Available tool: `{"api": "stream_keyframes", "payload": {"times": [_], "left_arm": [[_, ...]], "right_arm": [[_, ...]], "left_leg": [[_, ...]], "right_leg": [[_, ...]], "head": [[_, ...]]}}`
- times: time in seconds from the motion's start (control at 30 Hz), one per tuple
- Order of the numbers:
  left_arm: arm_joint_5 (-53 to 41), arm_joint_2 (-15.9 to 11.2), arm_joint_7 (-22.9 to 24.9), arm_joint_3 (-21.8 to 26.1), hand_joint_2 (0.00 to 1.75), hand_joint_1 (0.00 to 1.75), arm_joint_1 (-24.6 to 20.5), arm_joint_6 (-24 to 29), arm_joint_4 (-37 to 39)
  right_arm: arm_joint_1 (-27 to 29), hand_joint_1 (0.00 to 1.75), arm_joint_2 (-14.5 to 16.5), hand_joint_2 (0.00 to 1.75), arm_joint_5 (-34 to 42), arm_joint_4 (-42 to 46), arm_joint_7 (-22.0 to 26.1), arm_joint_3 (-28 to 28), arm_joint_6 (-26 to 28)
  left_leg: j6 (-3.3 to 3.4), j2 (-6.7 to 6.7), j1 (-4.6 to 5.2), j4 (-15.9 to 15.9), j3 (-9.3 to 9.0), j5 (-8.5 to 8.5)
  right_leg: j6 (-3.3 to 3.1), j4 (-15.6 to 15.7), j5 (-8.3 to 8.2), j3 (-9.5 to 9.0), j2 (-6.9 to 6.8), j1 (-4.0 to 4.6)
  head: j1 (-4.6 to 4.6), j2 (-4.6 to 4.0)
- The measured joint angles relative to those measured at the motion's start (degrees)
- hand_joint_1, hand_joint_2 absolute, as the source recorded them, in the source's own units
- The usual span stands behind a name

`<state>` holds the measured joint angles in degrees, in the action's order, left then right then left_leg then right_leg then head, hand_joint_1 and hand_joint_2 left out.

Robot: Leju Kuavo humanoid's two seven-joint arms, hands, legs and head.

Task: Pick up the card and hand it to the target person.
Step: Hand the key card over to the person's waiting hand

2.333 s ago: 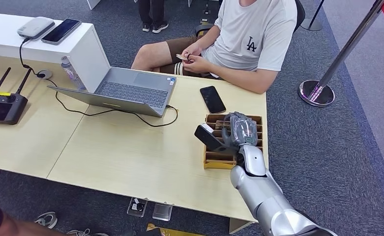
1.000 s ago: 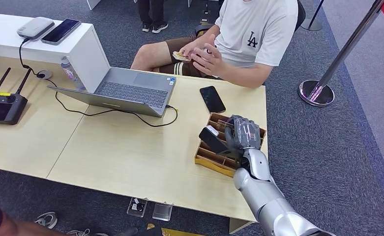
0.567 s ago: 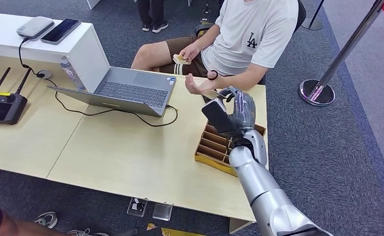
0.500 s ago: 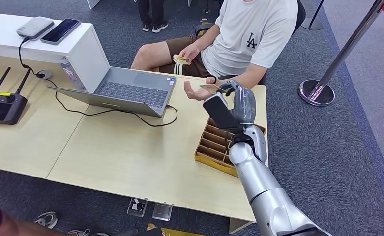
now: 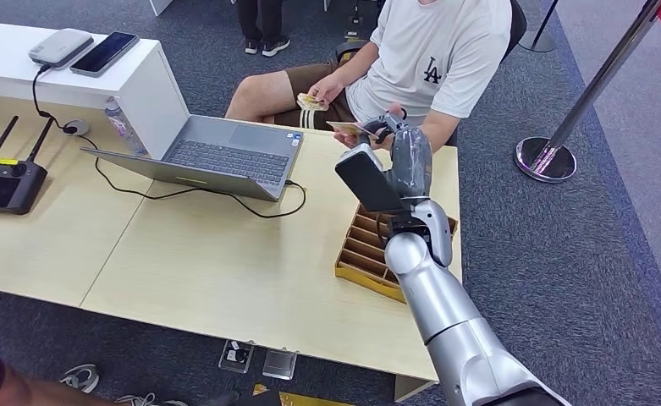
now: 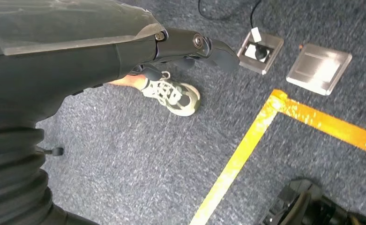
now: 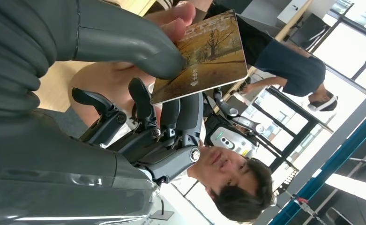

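Right robot hand [image 5: 404, 156] reaching up and forward over the far edge of the counter [image 5: 225, 262], pinching the card [image 5: 349, 128] between thumb and fingers. Card [image 7: 204, 54] lying roughly flat at the fingertips, thumb [image 7: 124, 44] pressing on its printed face, darker fingers [image 7: 181, 117] supporting it from beneath, remaining fingers curling loosely alongside. Person's hand [image 5: 369, 135] meeting the card just beyond the fingertips, one fingertip [image 7: 178, 16] touching the card's edge right beside the robot thumb; whether that hand is already gripping the card, hard to tell. Person [image 5: 437, 59] in a white T-shirt sitting directly ahead of the right robot hand, other hand [image 5: 322, 91] holding a small stack of cards [image 5: 311, 102] over the lap.

Brown compartmented tray [image 5: 369, 249] sitting on the counter directly below the raised forearm, near the wrist. Open laptop [image 5: 217, 156] resting well off to the left of the right robot hand, its black cable [image 5: 183, 193] trailing across the counter. Black remote controller [image 5: 5, 178] lying far to the left. Chrome stanchion [image 5: 576, 110] standing on the carpet well to the right.

Left robot hand [image 6: 101, 51] hanging low over grey carpet, holding nothing, fingers extending loosely and slightly apart. Yellow floor tape [image 6: 246, 145] and a person's sneaker [image 6: 171, 93] lying beneath it.
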<state>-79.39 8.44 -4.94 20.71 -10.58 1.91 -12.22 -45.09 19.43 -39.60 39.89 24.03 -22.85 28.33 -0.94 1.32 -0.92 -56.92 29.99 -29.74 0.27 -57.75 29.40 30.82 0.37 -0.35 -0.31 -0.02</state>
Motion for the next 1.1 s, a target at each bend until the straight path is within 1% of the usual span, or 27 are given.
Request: {"api": "stream_keyframes", "payload": {"times": [0.03,0.1,0.13,0.17,0.2,0.33,0.67,0.8,0.87,1.0,1.1], "left_arm": [[0.01,0.0,0.0,0.01,1.75,0.0,0.0,-0.25,0.0],[0.01,0.0,0.0,0.01,0.87,0.0,-0.03,-0.49,0.0],[0.08,0.0,0.0,0.02,0.44,0.0,-0.05,-0.5,0.0],[0.23,0.0,-0.01,0.03,0.0,0.0,-0.08,-0.46,0.0],[0.44,0.0,-0.04,0.04,0.0,0.0,-0.12,-0.43,0.0],[0.9,0.0,-0.17,0.08,0.0,0.0,-0.28,-0.36,0.0],[0.95,0.0,0.1,0.1,0.0,0.0,-0.3,0.12,0.0],[1.5,0.0,0.34,0.16,0.0,0.0,-0.22,1.08,0.0],[1.83,0.0,0.66,0.35,0.0,0.0,-0.02,1.9,0.0],[2.43,0.0,0.81,0.99,0.0,0.0,0.74,2.86,0.0],[3.02,0.0,0.72,1.5,0.0,0.0,1.41,3.34,0.0]], "right_arm": [[0.0,1.08,0.0,1.75,-0.01,-0.13,-0.06,-0.3,0.15],[0.0,0.21,0.0,1.75,-0.03,-0.37,-0.36,-0.8,0.31],[0.0,0.0,0.0,1.75,-0.03,-0.49,-0.6,-1.0,0.37],[0.0,0.0,0.0,1.75,-0.03,-0.62,-0.9,-1.15,0.41],[0.0,0.0,-0.01,1.75,-0.02,-0.77,-1.23,-1.32,0.44],[0.01,0.0,-0.05,0.0,0.39,-1.48,-2.1,-1.91,0.63],[0.14,0.0,-0.58,0.0,1.65,-2.19,-2.53,-2.08,1.91],[1.11,0.0,-1.61,0.0,4.3,-1.94,-1.07,-1.76,3.83],[2.61,0.0,-2.85,0.0,6.31,-1.26,0.33,-0.8,5.3],[6.78,0.0,-6.53,0.0,9.38,0.55,2.77,2.66,9.43],[10.52,0.0,-9.41,0.0,11.56,2.39,4.73,6.35,10.56]], "left_leg": [[0.0,0.0,0.0,0.0,0.0,0.0],[0.0,0.0,0.0,0.0,0.0,0.0],[0.0,0.0,0.0,0.0,0.0,0.0],[0.0,0.0,0.0,0.0,0.0,0.0],[0.0,0.0,0.0,0.0,0.0,0.0],[0.0,0.0,0.0,0.0,-0.01,0.0],[0.0,0.0,0.0,0.0,-0.01,0.0],[0.0,0.01,0.0,0.0,-0.02,0.0],[0.0,0.03,0.0,-0.01,-0.02,0.0],[0.01,0.03,0.01,-0.02,0.0,-0.01],[0.01,0.05,0.0,-0.03,0.03,-0.01]], "right_leg": [[0.0,0.0,0.0,0.0,0.0,0.0],[0.0,0.0,0.0,0.0,0.0,0.0],[0.0,0.0,0.0,0.0,0.0,0.0],[0.0,0.0,0.0,0.0,0.0,0.0],[0.0,0.0,0.0,0.0,0.0,0.0],[0.0,0.0,0.0,0.0,0.0,0.0],[0.0,0.01,0.0,0.02,0.0,0.0],[0.0,0.02,0.0,0.02,-0.01,0.0],[0.0,0.03,0.0,0.01,-0.03,0.0],[0.0,0.08,0.0,0.0,-0.04,-0.01],[0.0,0.1,0.0,0.01,-0.06,-0.01]], "head": [[-0.01,0.0],[0.0,0.0],[0.0,0.0],[0.0,0.0],[0.0,0.0],[0.01,0.0],[0.01,0.0],[0.0,0.0],[0.0,0.0],[0.01,0.0],[0.01,0.0]]}}
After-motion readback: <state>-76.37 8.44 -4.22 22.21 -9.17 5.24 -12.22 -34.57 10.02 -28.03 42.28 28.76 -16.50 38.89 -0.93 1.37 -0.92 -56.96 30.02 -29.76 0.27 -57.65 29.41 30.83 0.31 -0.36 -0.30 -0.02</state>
